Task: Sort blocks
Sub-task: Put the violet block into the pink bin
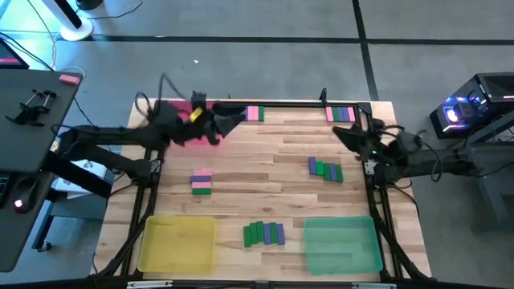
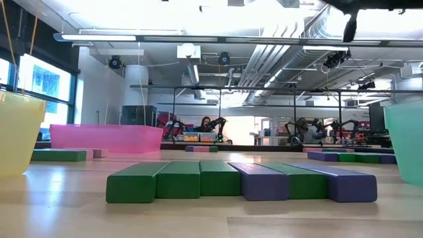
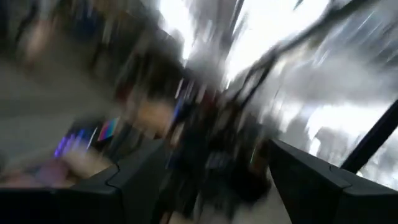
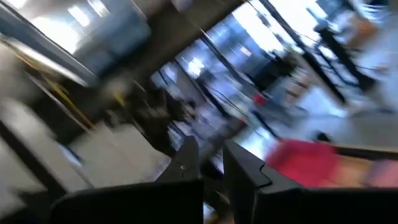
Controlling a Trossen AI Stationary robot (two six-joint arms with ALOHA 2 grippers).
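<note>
Small bar blocks lie flat on the wooden table in groups. A green and purple row [image 1: 265, 233] [image 2: 241, 180] sits near the near edge, and a pink, purple and green group [image 1: 201, 181] left of centre. A purple and green group [image 1: 325, 169] lies right of centre. Two more groups [image 1: 253, 113] [image 1: 341, 114] lie at the far edge. My left gripper [image 1: 229, 119] [image 3: 214, 180] is open, raised by the pink tray [image 1: 193, 128] at the far left. My right gripper [image 1: 344, 136] [image 4: 211, 158] is shut and empty, raised near the far right.
A yellow tray [image 1: 178, 243] [image 2: 13, 132] stands at the near left corner and a green tray [image 1: 343, 245] [image 2: 406, 142] at the near right. The pink tray [image 2: 106, 137] lies partly under my left arm. Bare wood shows mid-table between the block groups.
</note>
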